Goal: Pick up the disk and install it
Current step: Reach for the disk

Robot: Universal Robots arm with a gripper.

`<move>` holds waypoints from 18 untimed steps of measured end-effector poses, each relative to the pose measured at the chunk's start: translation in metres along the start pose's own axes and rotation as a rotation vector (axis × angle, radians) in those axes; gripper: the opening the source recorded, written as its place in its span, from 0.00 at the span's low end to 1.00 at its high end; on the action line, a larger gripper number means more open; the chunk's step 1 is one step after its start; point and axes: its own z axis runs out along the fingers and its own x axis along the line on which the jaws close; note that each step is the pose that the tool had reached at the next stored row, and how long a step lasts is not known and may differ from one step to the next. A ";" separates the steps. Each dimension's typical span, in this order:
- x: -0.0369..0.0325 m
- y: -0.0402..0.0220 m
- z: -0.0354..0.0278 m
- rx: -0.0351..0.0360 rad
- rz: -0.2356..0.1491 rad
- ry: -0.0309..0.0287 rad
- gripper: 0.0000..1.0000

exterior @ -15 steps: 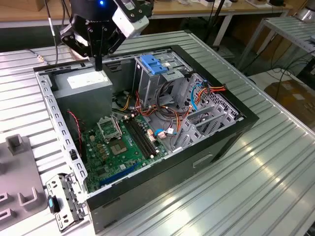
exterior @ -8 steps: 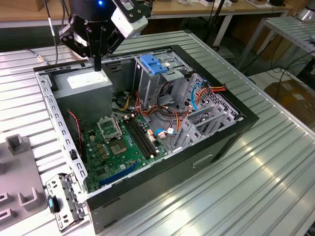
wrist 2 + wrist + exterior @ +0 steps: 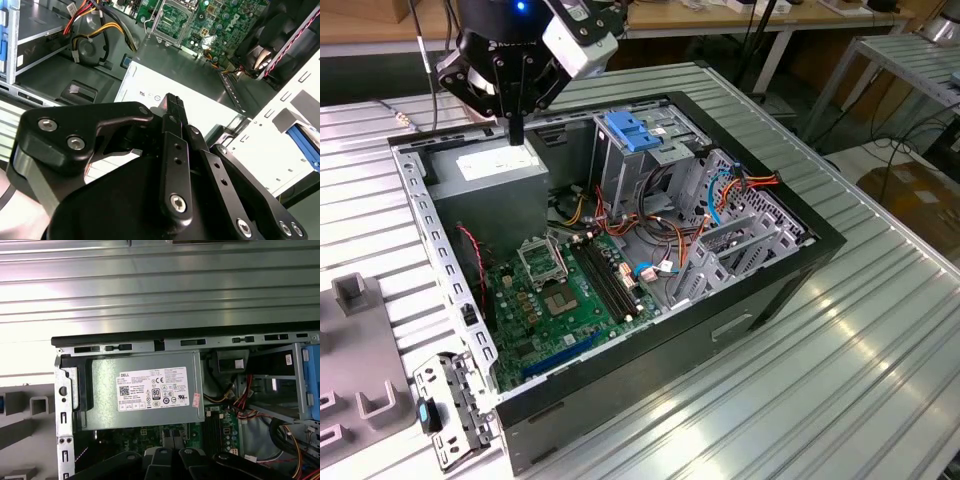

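Note:
The disk is out of view. My gripper (image 3: 517, 132) hangs over the rear corner of the open computer case (image 3: 790, 250), just above the grey power-supply box (image 3: 495, 170) with its white sticker (image 3: 152, 389). Its black fingers (image 3: 174, 107) stand together, shut, with nothing between them. In the second wrist view the fingertips point down at the power supply's top (image 3: 150, 87). The metal drive cage (image 3: 650, 165) with a blue plastic latch (image 3: 633, 130) on top stands to the exterior view's right of the gripper.
The green motherboard (image 3: 560, 290) and bundles of coloured cables (image 3: 660, 235) lie inside the case. A loose metal bracket with a blue clip (image 3: 440, 412) and a grey fixture (image 3: 350, 300) lie on the ribbed metal table (image 3: 840, 380) at the exterior view's left.

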 end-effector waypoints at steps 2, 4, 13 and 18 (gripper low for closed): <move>0.0004 0.0000 0.0000 0.0000 0.000 -0.0001 0.11; 0.0023 -0.0002 0.0001 0.0000 0.000 0.0000 0.11; 0.0060 -0.0005 0.0000 0.0000 0.000 0.0000 0.11; 0.0075 -0.0006 0.0000 -0.0001 0.000 0.0000 0.11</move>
